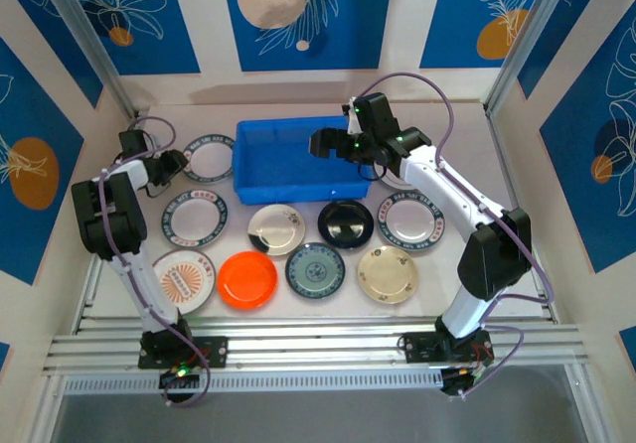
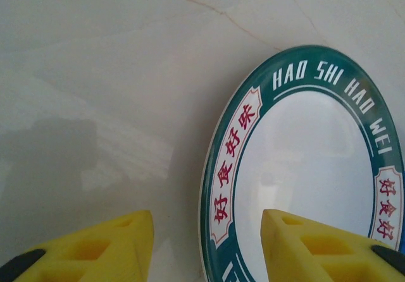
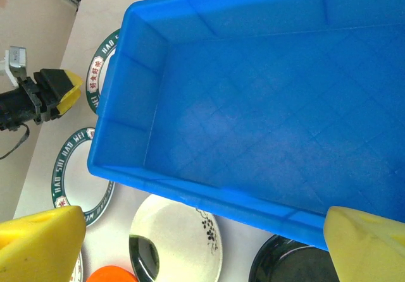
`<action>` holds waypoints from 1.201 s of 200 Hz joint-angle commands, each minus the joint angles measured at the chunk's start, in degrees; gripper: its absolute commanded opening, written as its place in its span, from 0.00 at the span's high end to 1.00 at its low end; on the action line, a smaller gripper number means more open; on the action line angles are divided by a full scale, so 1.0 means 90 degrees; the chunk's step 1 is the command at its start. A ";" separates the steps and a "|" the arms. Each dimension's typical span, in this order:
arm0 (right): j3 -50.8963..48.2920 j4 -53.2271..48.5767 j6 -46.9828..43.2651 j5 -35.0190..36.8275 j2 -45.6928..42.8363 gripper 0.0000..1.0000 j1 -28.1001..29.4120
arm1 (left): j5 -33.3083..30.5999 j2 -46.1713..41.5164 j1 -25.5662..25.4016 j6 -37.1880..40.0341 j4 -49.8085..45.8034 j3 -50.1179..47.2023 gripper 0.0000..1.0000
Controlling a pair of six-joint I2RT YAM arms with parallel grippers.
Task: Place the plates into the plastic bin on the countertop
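As nothing lies in it yet, blue plastic bin (image 1: 298,160): empty, at the far middle of the countertop (image 1: 298,311), so the whole floor is free for a first plate.
Left gripper (image 1: 177,165): low, at the left edge of the plate just left of the bin, with fingers apart. One yellow finger (image 2: 120,247) is outside the rim of that plate and the other is above its white centre, probably so that it can pinch the rim.
Green-rimmed plate (image 2: 310,168): flat on the countertop, just left of the bin, lettered "HAO SHI HAO WEI". It seems not gripped yet.
Right gripper (image 1: 320,145): above the right part of the bin, fingers wide apart, holding nothing. It seems to stay away from the left arm's work.
Other plates: on the near side of the bin, among them a glossy black plate (image 1: 346,224), an orange plate (image 1: 247,279) and a cream plate (image 1: 388,273), all apart from each other.
Risk: the rim is thin and glossy, so a shallow pinch could slip.
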 commanded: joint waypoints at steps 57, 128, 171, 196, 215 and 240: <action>-0.0002 0.0029 0.0116 -0.0181 0.0086 0.03 -0.0077 | 0.0719 0.0430 0.0106 -0.0584 0.0963 -0.0253 0.61; -0.0161 0.0118 0.0200 -0.0354 0.0076 0.04 -0.0221 | 0.0806 0.0697 0.0091 -0.0699 0.0999 -0.0177 0.70; -0.0231 0.0135 0.0229 -0.0358 0.0033 0.04 -0.0226 | 0.0698 0.0790 0.0031 -0.0691 0.0916 -0.0062 0.81; -0.0257 0.0126 0.0229 -0.0354 -0.0008 0.04 -0.0216 | 0.0648 0.0814 -0.0010 -0.0573 0.0759 0.0077 0.87; -0.0268 0.0143 0.0235 -0.0350 -0.0047 0.05 -0.0216 | 0.0674 0.0740 -0.0009 -0.0631 0.0846 0.0033 0.93; -0.0251 0.0138 0.0230 -0.0383 -0.0089 0.05 -0.0197 | 0.0587 0.0419 -0.0011 -0.0731 0.1029 -0.0141 1.00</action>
